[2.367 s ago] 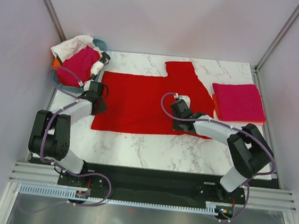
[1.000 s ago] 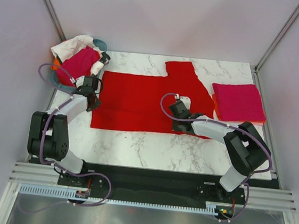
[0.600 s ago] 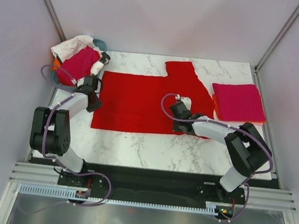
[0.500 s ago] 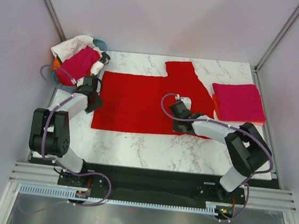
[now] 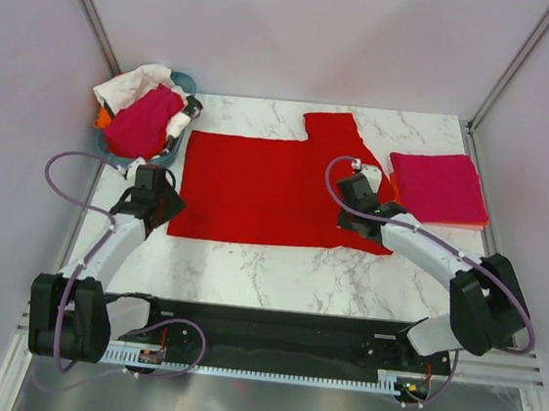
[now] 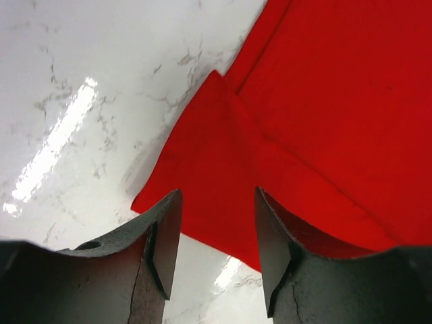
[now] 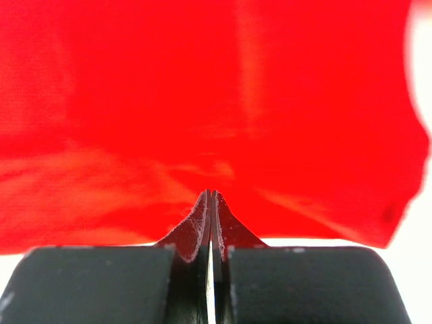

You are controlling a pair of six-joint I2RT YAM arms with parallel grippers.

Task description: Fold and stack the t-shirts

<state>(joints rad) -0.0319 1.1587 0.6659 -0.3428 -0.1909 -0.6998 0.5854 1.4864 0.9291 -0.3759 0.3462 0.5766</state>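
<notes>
A bright red t-shirt [image 5: 257,189] lies spread flat across the middle of the marble table, one sleeve pointing to the back. My left gripper [image 5: 160,205] is open just over the shirt's near-left corner [image 6: 202,169]; the corner lies between and beyond the fingers [image 6: 162,236], untouched. My right gripper [image 5: 352,196] is shut over the shirt's right part. In its wrist view the fingertips [image 7: 208,202] meet against red cloth [image 7: 202,88], and none shows between them. A folded magenta t-shirt [image 5: 439,186] lies at the right on an orange one.
A teal tub [image 5: 181,86] at the back left holds crumpled magenta [image 5: 144,121], white and orange shirts. Bare marble [image 5: 278,270] lies in front of the red shirt. The enclosure's walls and frame posts stand close on both sides.
My left gripper has moved from the shirt's left edge near the tub toward me to the near-left corner. My right gripper has shifted right and slightly back over the shirt. The shirt's outline looks unchanged.
</notes>
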